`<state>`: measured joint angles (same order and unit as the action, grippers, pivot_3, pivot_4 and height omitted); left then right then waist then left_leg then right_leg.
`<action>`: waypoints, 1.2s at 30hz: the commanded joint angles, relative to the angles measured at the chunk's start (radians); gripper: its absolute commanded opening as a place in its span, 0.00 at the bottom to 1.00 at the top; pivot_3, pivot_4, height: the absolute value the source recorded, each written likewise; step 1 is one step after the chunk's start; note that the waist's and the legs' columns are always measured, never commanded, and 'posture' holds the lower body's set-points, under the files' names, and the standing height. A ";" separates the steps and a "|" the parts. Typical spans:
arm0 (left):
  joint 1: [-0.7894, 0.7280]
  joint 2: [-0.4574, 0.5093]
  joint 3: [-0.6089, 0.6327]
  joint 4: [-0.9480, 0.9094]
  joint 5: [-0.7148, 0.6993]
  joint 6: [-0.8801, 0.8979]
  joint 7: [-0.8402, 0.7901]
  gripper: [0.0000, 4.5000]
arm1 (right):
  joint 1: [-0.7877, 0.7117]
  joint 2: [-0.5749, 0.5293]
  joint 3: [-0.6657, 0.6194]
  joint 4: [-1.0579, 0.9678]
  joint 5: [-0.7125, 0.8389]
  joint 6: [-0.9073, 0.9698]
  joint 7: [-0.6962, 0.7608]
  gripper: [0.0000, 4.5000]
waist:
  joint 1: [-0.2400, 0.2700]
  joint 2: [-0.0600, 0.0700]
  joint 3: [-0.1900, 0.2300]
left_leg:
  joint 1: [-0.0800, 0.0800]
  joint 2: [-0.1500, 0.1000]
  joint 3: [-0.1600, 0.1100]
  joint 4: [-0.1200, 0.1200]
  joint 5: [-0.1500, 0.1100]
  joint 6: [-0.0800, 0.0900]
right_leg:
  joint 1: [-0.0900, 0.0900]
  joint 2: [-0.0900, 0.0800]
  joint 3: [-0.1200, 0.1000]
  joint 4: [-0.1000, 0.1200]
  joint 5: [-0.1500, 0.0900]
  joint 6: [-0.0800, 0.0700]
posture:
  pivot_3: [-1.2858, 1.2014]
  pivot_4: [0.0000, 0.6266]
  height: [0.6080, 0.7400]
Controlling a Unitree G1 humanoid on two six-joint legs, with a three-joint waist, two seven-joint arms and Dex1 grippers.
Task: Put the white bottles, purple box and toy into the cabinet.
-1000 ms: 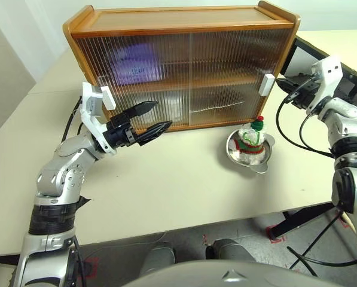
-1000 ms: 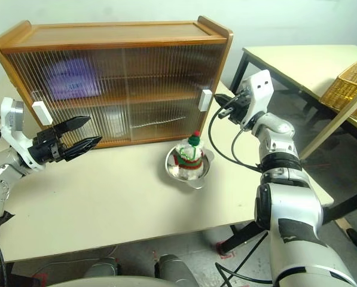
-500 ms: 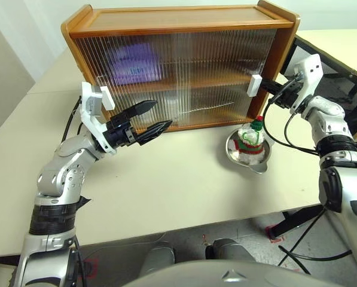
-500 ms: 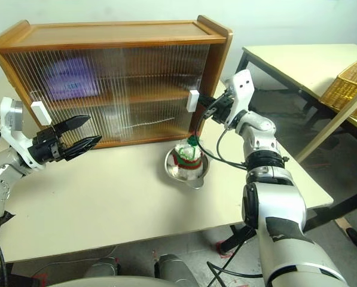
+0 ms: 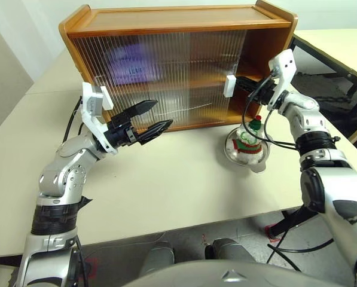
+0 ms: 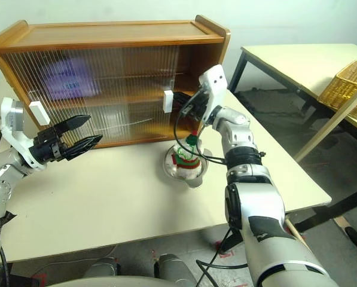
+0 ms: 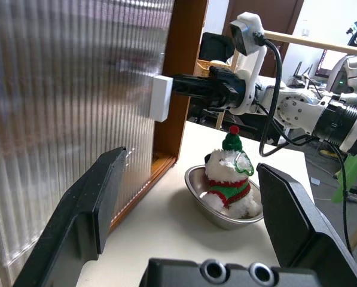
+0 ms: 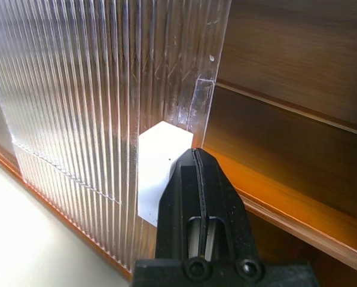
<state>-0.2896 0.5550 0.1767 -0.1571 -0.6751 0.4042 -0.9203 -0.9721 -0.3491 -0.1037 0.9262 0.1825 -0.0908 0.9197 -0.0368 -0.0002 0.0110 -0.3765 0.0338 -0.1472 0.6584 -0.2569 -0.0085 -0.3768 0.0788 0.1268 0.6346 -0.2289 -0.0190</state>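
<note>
On the left, the left gripper (image 5: 153, 118) hangs over the desk (image 5: 166, 179) with jaws apart. Behind ribbed doors, the purple box (image 5: 132, 64) sits in the cabinet (image 5: 166, 18). Right gripper (image 5: 238, 85), jaws together, touches the door handle (image 5: 229, 86). Below, the toy (image 5: 249, 139) sits in a bowl (image 5: 245, 156).

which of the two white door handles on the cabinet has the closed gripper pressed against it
The handle on the right-hand sliding door: the shut right gripper presses against its side. The other white handle is near the open left gripper, untouched.

Glossy wooden cabinet (image 5: 178, 18); shiny steel bowl (image 5: 248, 159)
</note>
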 commanded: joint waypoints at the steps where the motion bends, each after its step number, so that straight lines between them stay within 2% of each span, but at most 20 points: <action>1: 0.005 0.002 0.002 -0.009 0.006 -0.007 0.000 1.00 | -0.022 0.040 0.019 -0.043 0.007 0.028 -0.001 0.00 | 0.000 0.000 0.000 | 0.000 0.000 0.000 0.000 0.000 0.000 | 0.000 0.000 0.000 0.000 0.000 0.000 | 0.51 0.00 1.00; 16: 0.014 0.007 0.013 -0.018 0.003 -0.008 0.007 1.00 | 0.012 0.146 0.061 -0.139 0.016 0.112 0.008 0.00 | 0.010 0.000 0.000 | -0.005 0.007 0.000 0.000 0.000 0.000 | -0.008 0.009 -0.001 0.003 0.004 -0.006 | 0.52 0.00 1.00; 25: 0.009 0.002 0.005 -0.018 0.004 -0.007 0.010 1.00 | -0.012 0.192 0.062 -0.099 0.009 0.103 -0.007 0.00 | 0.012 0.000 0.000 | -0.004 0.008 -0.001 0.001 0.001 -0.001 | -0.009 0.010 -0.001 0.005 0.004 -0.009 | 0.52 0.00 1.00; 36: 0.007 0.002 -0.001 -0.026 0.003 -0.003 0.008 1.00 | -0.043 0.179 0.047 -0.032 0.001 0.047 -0.028 0.00 | 0.011 0.000 0.000 | -0.004 0.008 -0.001 0.001 0.001 -0.001 | -0.011 0.011 -0.001 0.010 0.004 -0.009 | 0.52 0.00 1.00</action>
<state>-0.2827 0.5551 0.1793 -0.1609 -0.6749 0.4031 -0.9105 -0.9952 -0.1599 -0.0559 0.8844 0.1890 -0.0281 0.8961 -0.0254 0.0000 0.0107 -0.3808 0.0418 -0.1478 0.6596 -0.2560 -0.0091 -0.3882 0.0896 0.1253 0.6454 -0.2253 -0.0282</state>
